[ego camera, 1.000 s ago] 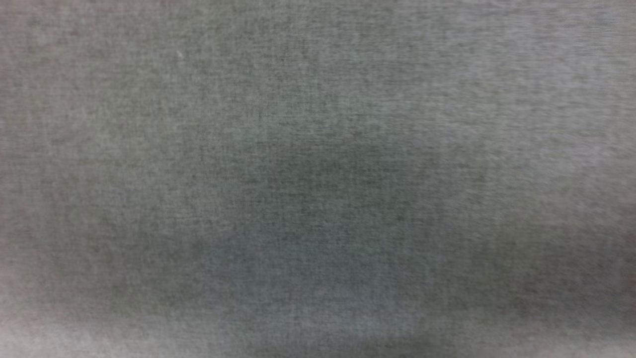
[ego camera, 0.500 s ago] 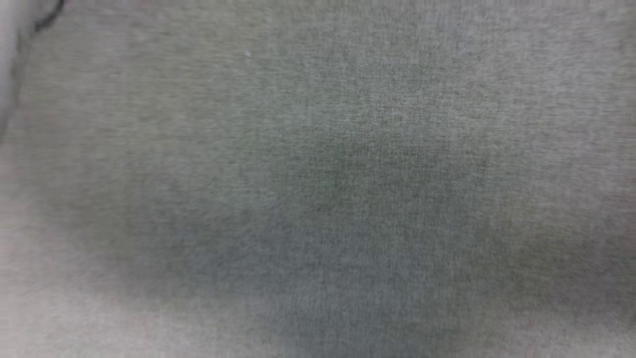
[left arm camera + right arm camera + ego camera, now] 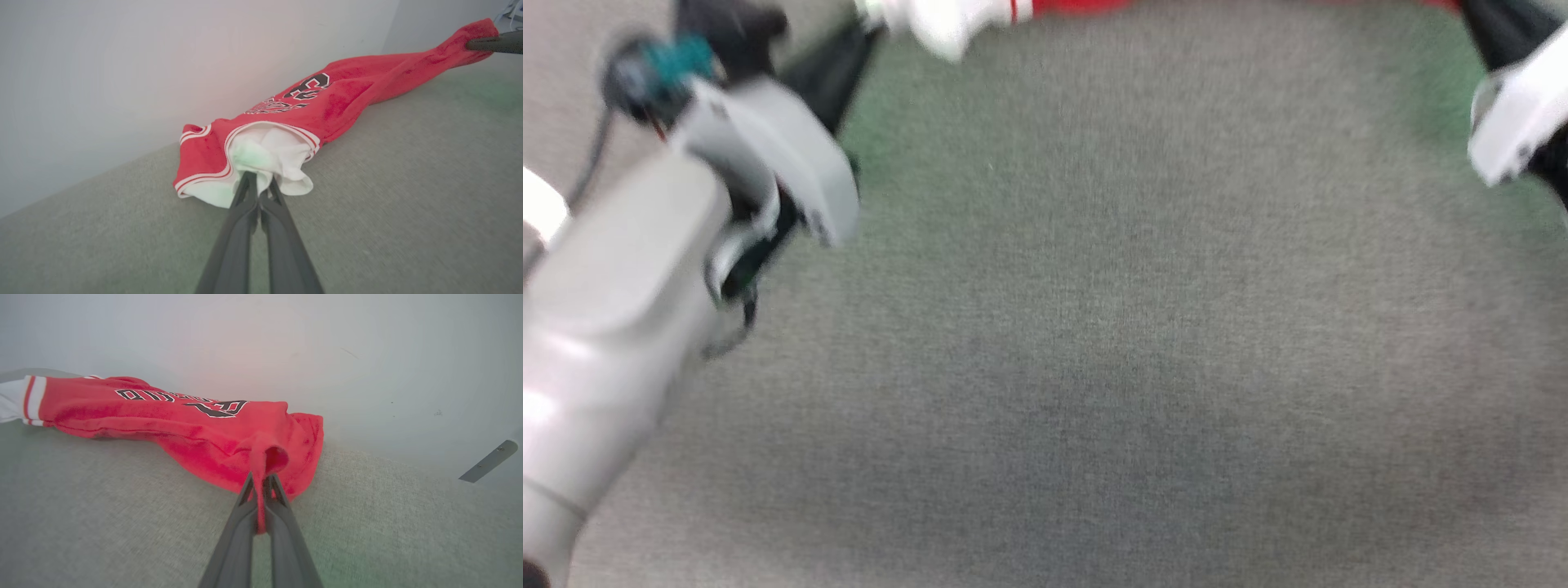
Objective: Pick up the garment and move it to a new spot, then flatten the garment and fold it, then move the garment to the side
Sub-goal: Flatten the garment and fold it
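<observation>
Together, the three views give one garment, two grippers, one grey woven surface and one pale wall.

The garment is laid out lengthwise on the grey surface along the foot of the wall and is held at both ends. Its white sleeve end is pinched by the closed fingers of the left gripper. A fold of its plain red end is clamped by the closed fingers of the right gripper.

In the left wrist view, the white sleeve is shown bunched inside its red-and-white striped trim. Black lettering is seen further along the red body. At the far end, the dark fingers of the right gripper are seen on the red cloth.

In the right wrist view, the lettering is seen from the side, the striped trim lies at the far left, and one grey metal strip is seen fixed to the wall.

In the blurred head view, the garment is cut by the top edge. One pale forearm is shown at the left, and one pale housing of the right arm at the right.
</observation>
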{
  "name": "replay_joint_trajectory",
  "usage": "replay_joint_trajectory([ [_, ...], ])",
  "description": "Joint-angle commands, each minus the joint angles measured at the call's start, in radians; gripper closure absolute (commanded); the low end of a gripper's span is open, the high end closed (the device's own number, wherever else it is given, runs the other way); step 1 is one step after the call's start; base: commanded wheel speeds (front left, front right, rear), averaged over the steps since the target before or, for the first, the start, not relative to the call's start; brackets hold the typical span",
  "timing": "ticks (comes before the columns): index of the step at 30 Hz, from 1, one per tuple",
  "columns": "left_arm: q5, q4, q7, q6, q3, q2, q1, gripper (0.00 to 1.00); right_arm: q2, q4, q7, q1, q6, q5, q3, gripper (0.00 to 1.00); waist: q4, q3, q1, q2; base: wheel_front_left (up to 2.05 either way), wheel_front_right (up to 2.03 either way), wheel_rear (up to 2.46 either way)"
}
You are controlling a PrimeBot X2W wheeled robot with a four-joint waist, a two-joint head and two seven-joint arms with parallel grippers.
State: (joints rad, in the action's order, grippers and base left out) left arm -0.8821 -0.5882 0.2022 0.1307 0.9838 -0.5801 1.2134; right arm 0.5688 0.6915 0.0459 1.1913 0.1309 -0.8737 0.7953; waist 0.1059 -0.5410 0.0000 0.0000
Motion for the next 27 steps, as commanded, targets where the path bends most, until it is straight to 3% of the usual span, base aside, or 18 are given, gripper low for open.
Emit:
replay_joint_trajectory([
  [1, -0.017, 0.019, -0.01, -0.001, 0.011, -0.017, -0.059, 1.0, 0.022, -0.029, -0.009, -0.055, 0.0, -0.015, 0.006, 1.0, 0.007, 0.167, 0.0, 0.0, 0.0, 0.0, 0.0],
  [5, -0.047, 0.098, -0.019, -0.036, 0.031, -0.056, -0.189, 1.0, 0.092, -0.107, -0.032, -0.198, 0.0, -0.03, -0.004, 1.0, 0.018, 0.243, 0.0, 0.0, 0.0, 0.0, 0.0],
  [8, -0.081, 0.185, -0.031, -0.087, 0.042, -0.094, -0.3, 1.0, 0.142, -0.166, -0.051, -0.314, 0.0, -0.039, -0.028, 1.0, 0.027, 0.289, 0.0, 0.0, 0.0, 0.0, 0.0],
  [15, -0.142, 0.428, -0.048, -0.264, 0.061, -0.211, -0.551, 1.0, 0.23, -0.313, -0.111, -0.595, -0.001, -0.048, -0.139, 1.0, 0.047, 0.352, 0.0, 0.0, 0.0, 0.0, 0.0],
  [21, -0.207, 0.614, -0.019, -0.425, 0.063, -0.286, -0.751, 1.0, 0.247, -0.444, -0.18, -0.858, -0.001, -0.024, -0.289, 1.0, 0.059, 0.374, 0.0, 0.0, 0.0, 0.0, 0.0],
  [27, -0.296, 0.742, 0.002, -0.557, 0.063, -0.306, -0.926, 1.0, 0.206, -0.6, -0.297, -1.119, -0.001, 0.005, -0.462, 1.0, 0.068, 0.376, 0.0, 0.0, 0.0, 0.0, 0.0],
])
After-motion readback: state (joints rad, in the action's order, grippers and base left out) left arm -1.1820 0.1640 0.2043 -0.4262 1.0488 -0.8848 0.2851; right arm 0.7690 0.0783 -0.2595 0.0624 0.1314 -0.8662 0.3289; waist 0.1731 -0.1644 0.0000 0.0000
